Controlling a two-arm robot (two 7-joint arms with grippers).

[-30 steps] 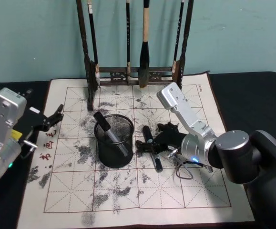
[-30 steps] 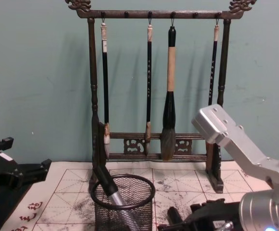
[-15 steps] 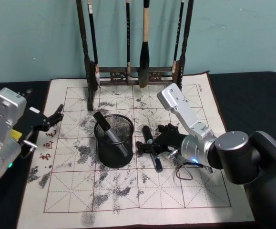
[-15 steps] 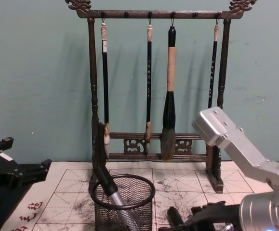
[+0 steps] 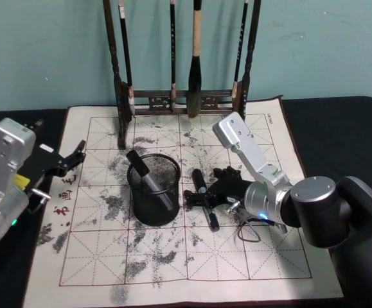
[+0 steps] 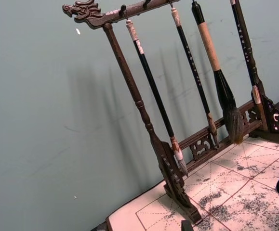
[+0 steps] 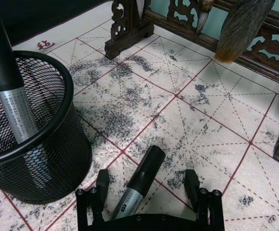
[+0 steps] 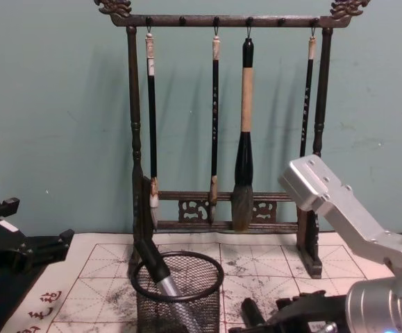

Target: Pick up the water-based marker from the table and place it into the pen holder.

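Right gripper (image 7: 146, 179), open astride the water-based marker (image 5: 199, 181) lying near the calligraphy mat's (image 5: 237, 256) centre just beside the pen holder (image 5: 148, 208), should close squarely on the barrel's middle before lifting; left gripper (image 5: 75, 155) idles at the mat's left edge.

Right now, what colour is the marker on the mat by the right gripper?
Marker: black cap, silver-grey barrel; best in right wrist view.

The dark table (image 5: 340, 122) carries a cream, ink-smudged gridded mat (image 5: 237, 256). On the mat stands the black mesh pen holder (image 5: 153, 192). Behind the holder stands a wooden brush rack (image 5: 179, 101), and just right of it a marker (image 5: 199, 181) lies flat.
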